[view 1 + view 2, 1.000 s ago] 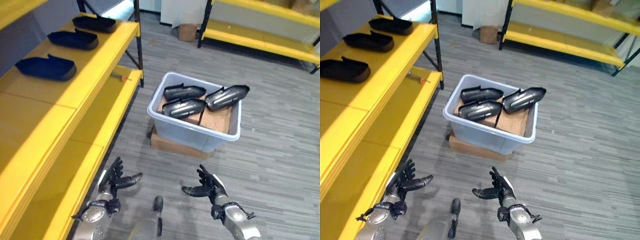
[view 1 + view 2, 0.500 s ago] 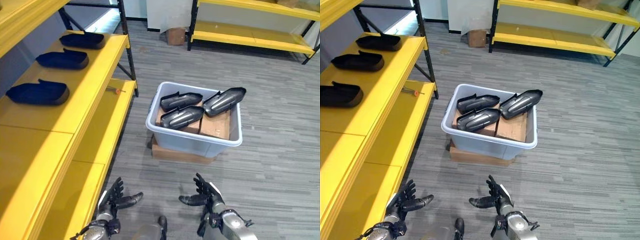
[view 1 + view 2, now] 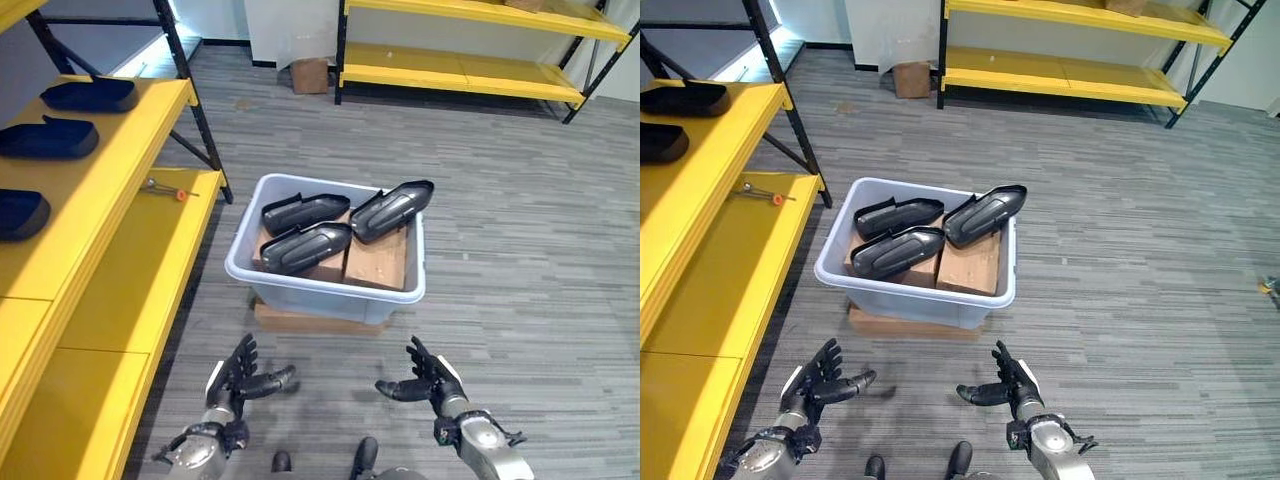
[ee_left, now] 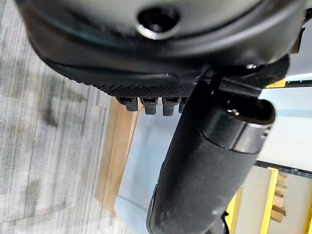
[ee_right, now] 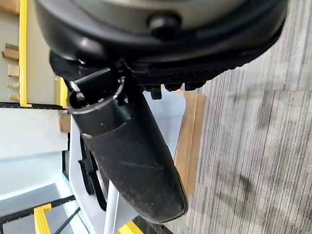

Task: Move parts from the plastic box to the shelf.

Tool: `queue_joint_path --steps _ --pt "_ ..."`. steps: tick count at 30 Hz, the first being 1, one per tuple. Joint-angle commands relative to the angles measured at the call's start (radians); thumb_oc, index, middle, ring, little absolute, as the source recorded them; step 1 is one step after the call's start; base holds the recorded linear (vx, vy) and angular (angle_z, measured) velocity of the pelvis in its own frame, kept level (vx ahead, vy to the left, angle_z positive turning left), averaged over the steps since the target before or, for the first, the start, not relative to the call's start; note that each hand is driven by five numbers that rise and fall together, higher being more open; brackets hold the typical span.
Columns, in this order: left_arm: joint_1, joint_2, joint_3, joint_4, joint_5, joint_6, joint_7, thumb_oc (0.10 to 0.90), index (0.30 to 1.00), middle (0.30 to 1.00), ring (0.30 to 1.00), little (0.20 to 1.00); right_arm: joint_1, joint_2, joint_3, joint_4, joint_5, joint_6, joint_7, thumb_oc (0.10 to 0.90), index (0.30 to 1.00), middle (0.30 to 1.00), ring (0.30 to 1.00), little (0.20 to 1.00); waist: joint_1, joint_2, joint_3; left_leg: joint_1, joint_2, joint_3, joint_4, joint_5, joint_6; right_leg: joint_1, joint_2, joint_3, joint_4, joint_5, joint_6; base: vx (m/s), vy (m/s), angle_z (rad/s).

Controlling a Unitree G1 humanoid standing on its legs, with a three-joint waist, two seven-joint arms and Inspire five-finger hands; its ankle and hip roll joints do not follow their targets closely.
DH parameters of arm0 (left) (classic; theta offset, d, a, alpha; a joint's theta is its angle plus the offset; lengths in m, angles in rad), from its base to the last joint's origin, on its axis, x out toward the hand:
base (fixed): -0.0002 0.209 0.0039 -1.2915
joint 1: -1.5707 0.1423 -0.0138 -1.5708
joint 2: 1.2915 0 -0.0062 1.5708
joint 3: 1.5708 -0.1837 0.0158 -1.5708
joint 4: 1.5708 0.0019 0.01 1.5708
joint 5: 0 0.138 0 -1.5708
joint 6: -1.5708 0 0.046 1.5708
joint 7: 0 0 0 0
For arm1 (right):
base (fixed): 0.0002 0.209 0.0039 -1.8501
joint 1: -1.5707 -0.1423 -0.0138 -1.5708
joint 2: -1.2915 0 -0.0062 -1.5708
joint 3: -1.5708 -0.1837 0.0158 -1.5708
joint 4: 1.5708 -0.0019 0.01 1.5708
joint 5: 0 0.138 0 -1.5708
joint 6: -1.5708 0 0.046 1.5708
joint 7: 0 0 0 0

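Three glossy black parts (image 3: 305,247) lie piled on cardboard blocks in the pale grey box (image 3: 330,290), which sits on a flat carton on the floor, right of the yellow shelf (image 3: 95,215). Left hand (image 3: 235,380) and right hand (image 3: 432,375) hover near it, fingers spread, both empty. Since a second ago the camera has swung right; hands unchanged.

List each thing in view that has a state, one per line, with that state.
Plastic box: uncovered, resting on a flat carton, holding three dark parts.
Shelf: three parts already on it.
Left hand: open, empty.
Right hand: open, empty.
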Motion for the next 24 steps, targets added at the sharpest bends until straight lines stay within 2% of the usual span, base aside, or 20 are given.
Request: queue_joint_path --steps 1,2,3,6,7,8,9,10,11,13,15,16,19,22,24 --pt "-0.039 -0.002 0.011 -0.073 -0.003 -0.075 -0.013 0.900 1.000 1.000 1.000 1.000 -0.031 -0.033 0.003 -0.087 0.022 -0.087 0.003 0.900 1.000 1.000 1.000 1.000 0.028 0.009 0.013 -0.051 0.036 -0.067 0.261 0.108 0.019 0.029 -0.078 0.031 0.020 -0.068 0.074 0.03 -0.070 -0.34" --pt "-0.040 -0.004 0.009 -0.074 -0.005 -0.074 -0.013 0.900 1.000 1.000 1.000 1.000 -0.026 -0.040 0.005 -0.092 0.018 -0.083 0.009 0.900 1.000 1.000 1.000 1.000 0.039 0.001 0.028 -0.089 0.013 -0.091 0.341 0.131 0.021 0.047 -0.079 0.032 0.015 -0.077 0.063 0.02 -0.043 -0.29" --pt "-0.041 -0.005 0.009 -0.075 -0.007 -0.073 -0.012 0.900 1.000 1.000 1.000 1.000 -0.027 -0.042 0.005 -0.093 0.015 -0.082 0.007 0.900 1.000 1.000 1.000 1.000 0.039 0.000 0.034 -0.105 0.021 -0.085 0.333 0.138 0.023 0.055 -0.080 0.025 0.010 -0.081 0.063 0.02 -0.001 -0.07" --pt "-0.046 -0.004 0.002 -0.076 -0.013 -0.073 -0.010 0.900 1.000 1.000 1.000 1.000 -0.036 -0.045 -0.002 -0.088 0.013 -0.084 -0.002 0.900 1.000 1.000 1.000 1.000 0.041 -0.006 0.043 -0.113 0.041 -0.070 0.171 0.090 0.030 0.063 -0.090 0.025 0.000 -0.085 0.080 0.03 0.063 -0.04" --pt "-0.046 -0.004 0.002 -0.076 -0.013 -0.073 -0.010 0.900 1.000 1.000 1.000 1.000 -0.036 -0.045 -0.002 -0.088 0.013 -0.084 -0.002 0.900 1.000 1.000 1.000 1.000 0.042 -0.006 0.044 -0.110 0.040 -0.069 0.167 0.091 0.030 0.064 -0.091 0.026 0.000 -0.085 0.080 0.05 0.084 0.01" --pt "-0.047 -0.004 0.001 -0.074 -0.012 -0.075 -0.007 0.900 1.000 1.000 1.000 1.000 -0.037 -0.046 -0.006 -0.087 0.010 -0.086 -0.008 0.900 1.000 1.000 1.000 1.000 0.040 -0.007 0.040 -0.105 0.055 -0.062 0.063 0.090 0.028 0.064 -0.096 0.028 -0.001 -0.087 0.090 0.06 0.113 -0.05" --pt "-0.050 -0.004 -0.003 -0.072 -0.008 -0.076 -0.005 0.900 1.000 1.000 1.000 1.000 -0.038 -0.047 -0.013 -0.088 0.010 -0.090 -0.013 0.900 1.000 1.000 1.000 1.000 0.037 -0.005 0.033 -0.114 0.074 -0.070 -0.031 0.121 0.024 0.063 -0.099 0.032 -0.006 -0.087 0.099 0.12 0.248 -0.11" --pt "-0.054 -0.001 -0.007 -0.068 0.001 -0.076 -0.002 0.900 1.000 1.000 1.000 1.000 -0.039 -0.054 -0.021 -0.088 0.008 -0.095 -0.020 0.900 1.000 1.000 1.000 1.000 0.037 0.012 0.027 -0.135 0.110 -0.087 -0.153 0.209 0.003 0.073 -0.093 0.042 -0.016 -0.091 0.111 0.09 0.195 -0.04" --pt "-0.054 -0.001 -0.007 -0.067 0.001 -0.076 -0.002 0.900 1.000 1.000 1.000 1.000 -0.039 -0.055 -0.021 -0.088 0.008 -0.095 -0.020 0.900 1.000 1.000 1.000 1.000 0.038 0.012 0.028 -0.128 0.112 -0.084 -0.163 0.215 0.002 0.075 -0.093 0.043 -0.017 -0.091 0.110 0.10 0.219 0.05" --pt "-0.060 -0.002 -0.008 -0.057 0.010 -0.079 -0.007 0.900 1.000 1.000 1.000 1.000 -0.035 -0.063 -0.034 -0.086 -0.001 -0.095 -0.020 0.900 1.000 1.000 1.000 1.000 0.039 0.038 0.019 -0.121 0.113 -0.091 -0.239 0.251 -0.028 0.089 -0.102 0.063 -0.026 -0.094 0.125 0.10 0.322 -0.02" --pt "-0.061 -0.007 -0.012 -0.051 0.016 -0.083 -0.013 0.900 1.000 1.000 1.000 1.000 -0.026 -0.058 -0.036 -0.083 -0.017 -0.090 -0.009 0.900 1.000 1.000 1.000 1.000 0.040 0.050 0.002 -0.096 0.102 -0.097 -0.244 0.227 -0.024 0.095 -0.116 0.081 -0.023 -0.087 0.137 0.10 0.364 -0.59" --pt "-0.068 -0.008 -0.019 -0.045 0.017 -0.082 -0.016 0.900 1.000 1.000 1.000 1.000 -0.018 -0.054 -0.045 -0.084 -0.020 -0.086 -0.008 0.900 1.000 1.000 1.000 1.000 0.031 0.051 -0.005 -0.085 0.088 -0.080 -0.237 0.217 -0.015 0.100 -0.141 0.083 -0.016 -0.080 0.148 0.12 0.308 -0.64" --pt "-0.072 0.012 -0.019 -0.053 0.019 -0.084 -0.024 0.900 1.000 1.000 1.000 1.000 -0.007 -0.031 -0.047 -0.091 -0.018 -0.079 0.001 0.900 1.000 1.000 1.000 1.000 0.028 0.041 -0.017 -0.063 0.044 -0.066 -0.212 0.181 0.016 0.108 -0.189 0.111 0.025 -0.077 0.163 0.11 0.291 -0.10" --pt "-0.072 0.028 -0.023 -0.053 0.027 -0.086 -0.024 0.900 1.000 1.000 1.000 1.000 0.004 -0.021 -0.037 -0.103 -0.031 -0.071 0.015 0.900 1.000 1.000 1.000 1.000 0.024 0.031 -0.019 -0.047 0.022 -0.042 -0.209 0.163 0.035 0.105 -0.215 0.123 0.049 -0.072 0.177 0.06 0.190 -0.16" --pt "-0.072 0.047 -0.023 -0.061 0.036 -0.086 -0.021 0.900 1.000 1.000 1.000 1.000 0.012 -0.007 -0.021 -0.109 -0.050 -0.061 0.025 0.900 1.000 1.000 1.000 1.000 0.020 0.022 -0.027 -0.024 -0.015 -0.016 -0.212 0.136 0.064 0.095 -0.250 0.143 0.074 -0.061 0.204 0.07 0.234 -0.29"
